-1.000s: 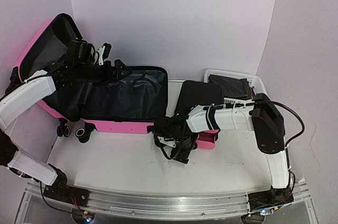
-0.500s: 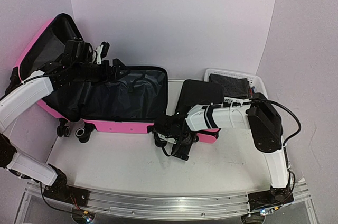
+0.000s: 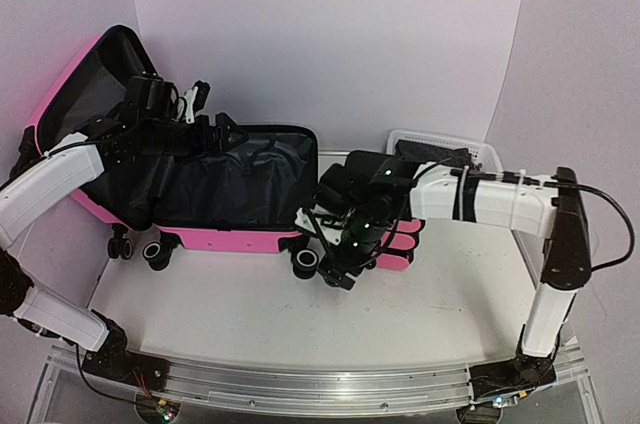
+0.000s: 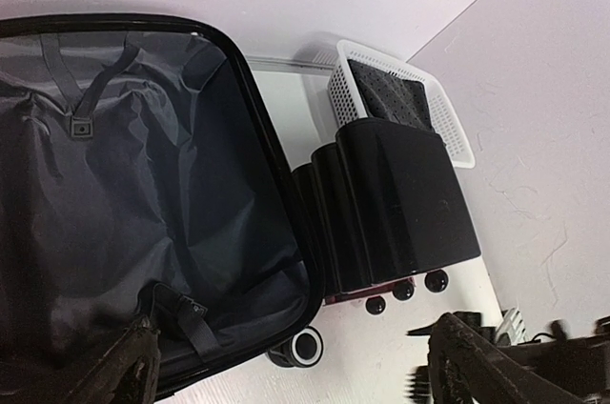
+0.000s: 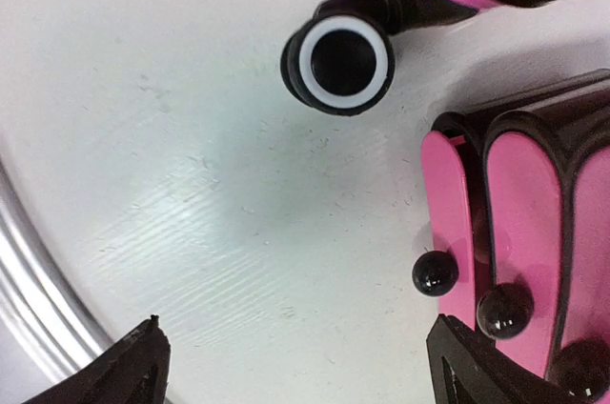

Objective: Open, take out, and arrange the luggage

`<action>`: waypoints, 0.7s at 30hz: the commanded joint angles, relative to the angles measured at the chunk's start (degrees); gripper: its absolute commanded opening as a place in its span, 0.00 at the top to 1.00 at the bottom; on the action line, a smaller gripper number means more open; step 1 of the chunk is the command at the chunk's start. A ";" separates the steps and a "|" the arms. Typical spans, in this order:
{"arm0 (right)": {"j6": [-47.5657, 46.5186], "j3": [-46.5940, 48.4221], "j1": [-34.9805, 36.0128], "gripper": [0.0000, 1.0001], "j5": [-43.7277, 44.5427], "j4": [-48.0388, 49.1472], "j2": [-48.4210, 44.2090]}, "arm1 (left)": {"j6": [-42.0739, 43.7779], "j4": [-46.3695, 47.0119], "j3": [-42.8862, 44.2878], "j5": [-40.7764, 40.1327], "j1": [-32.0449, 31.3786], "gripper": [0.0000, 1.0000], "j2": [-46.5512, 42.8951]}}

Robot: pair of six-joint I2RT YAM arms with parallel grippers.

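The hot-pink luggage lies open at the left, black lining up. Its lid leans against the left wall. My left gripper hovers over the open half, jaws wide and empty; in the left wrist view the left gripper frames the suitcase's corner wheel. My right gripper hangs open over the bare table beside that wheel. In the right wrist view the right gripper holds nothing.
A small black cabinet with pink drawers and black knobs lies just right of the suitcase, partly under my right wrist. A white mesh basket holding dark cloth stands behind it, by the right wall.
My right arm has stretched out, its elbow swinging right, so the wrist now lies over the cabinet; its gripper stays by the wheel. The left arm has not moved.
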 commanded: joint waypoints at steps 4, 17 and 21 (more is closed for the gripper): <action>14.64 0.07 -2.98 0.18 1.55 -0.49 -12.68 | 0.81 1.10 0.91 4.94 -0.41 0.08 3.16; 41.54 -30.85 -22.16 0.36 3.66 0.10 -33.25 | -1.01 3.62 -0.89 6.37 -1.65 0.10 4.21; 45.26 -40.87 -28.16 0.10 -5.10 11.88 -34.18 | -1.76 4.29 -0.93 7.23 -1.94 0.10 4.26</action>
